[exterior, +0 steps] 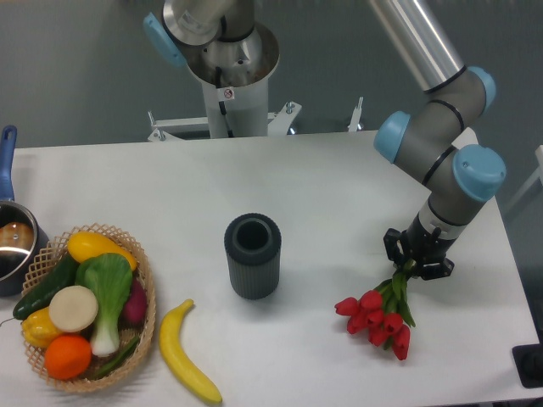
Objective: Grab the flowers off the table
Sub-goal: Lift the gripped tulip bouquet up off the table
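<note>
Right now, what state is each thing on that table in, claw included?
claw: down at the flower stems; grip unclear.
flowers: lying on the table, red heads toward the camera.
cup: dark, upright, open top.
banana: lying flat beside the basket.
basket: full of fruit and vegetables.
pot: at the left edge, partly cut off.

Red flowers (375, 320) with green stems; white table (322, 186); dark grey ribbed cylinder (253, 255); yellow banana (187, 352)

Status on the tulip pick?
Hand down at the stem end of the flowers, apparently closed on the stems. Blooms low over the table, contact unclear. Dark vase stands apart to one side, not in the way.
</note>
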Available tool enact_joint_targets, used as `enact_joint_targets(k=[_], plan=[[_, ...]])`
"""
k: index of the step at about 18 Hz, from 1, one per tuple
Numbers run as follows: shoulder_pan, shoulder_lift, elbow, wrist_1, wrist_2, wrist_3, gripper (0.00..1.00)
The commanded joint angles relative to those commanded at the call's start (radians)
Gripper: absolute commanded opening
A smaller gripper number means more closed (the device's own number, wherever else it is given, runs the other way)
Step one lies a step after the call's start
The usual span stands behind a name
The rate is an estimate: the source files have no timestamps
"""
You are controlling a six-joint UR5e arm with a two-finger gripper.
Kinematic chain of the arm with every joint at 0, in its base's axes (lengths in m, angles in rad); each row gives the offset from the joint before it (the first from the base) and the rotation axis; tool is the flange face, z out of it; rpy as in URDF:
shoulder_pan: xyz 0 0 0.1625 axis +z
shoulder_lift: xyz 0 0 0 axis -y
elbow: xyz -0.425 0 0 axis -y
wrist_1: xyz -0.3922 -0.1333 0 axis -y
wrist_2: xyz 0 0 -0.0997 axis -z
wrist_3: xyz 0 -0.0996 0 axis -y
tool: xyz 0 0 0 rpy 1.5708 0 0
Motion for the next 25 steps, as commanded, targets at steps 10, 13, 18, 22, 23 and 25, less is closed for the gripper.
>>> enact_joint_targets(k=[10,13,18,22,23,25], plan=[[-0.045,0.175,0.002,0.076,-0.173,-0.176,0.25],[-0.035,0.192,0.003,0.113,-0.316,-0.236,0.25],[-0.003,0.226,0.003,0.114,-0.494,-0.265,0.25],[0.020,0.236,0.011,0.115,-0.577,-0.294,0.25],[0.031,0.239,0.011,0.115,-0.592,-0.296,0.25],[0.052,0.247,0.005,0.114,-0.635,-0.296,0.25]])
